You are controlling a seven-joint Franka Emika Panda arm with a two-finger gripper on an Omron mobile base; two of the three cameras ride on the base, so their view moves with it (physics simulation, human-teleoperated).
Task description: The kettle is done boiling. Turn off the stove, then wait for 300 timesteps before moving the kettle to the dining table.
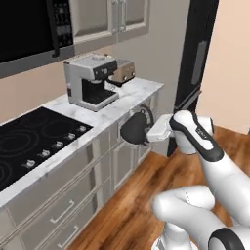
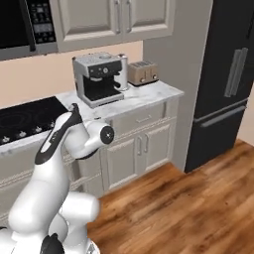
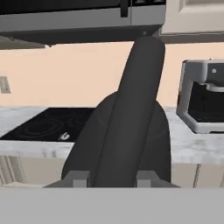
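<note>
The dark grey kettle (image 1: pixel 133 129) hangs in the air in front of the counter's drawers, off to the right of the stove (image 1: pixel 34 136). My gripper (image 1: pixel 147 130) reaches in from the right and is shut on the kettle's black handle. In the hand view the handle (image 3: pixel 131 113) runs up between my fingertips (image 3: pixel 81 178), with the kettle body (image 3: pixel 87 144) behind it and my gripper (image 3: pixel 112 178) shut around it. The black stove (image 3: pixel 48 124) lies beyond, its silver knobs (image 1: pixel 58 145) along the front edge. The dining table is out of view.
A silver coffee machine (image 1: pixel 90 80) and a toaster (image 1: pixel 122 72) stand on the marble counter (image 1: pixel 132 95) right of the stove. A microwave (image 1: pixel 29 29) hangs above. A black fridge (image 2: pixel 223 84) stands at the right. Wood floor (image 2: pixel 188 203) spreads out before the cabinets.
</note>
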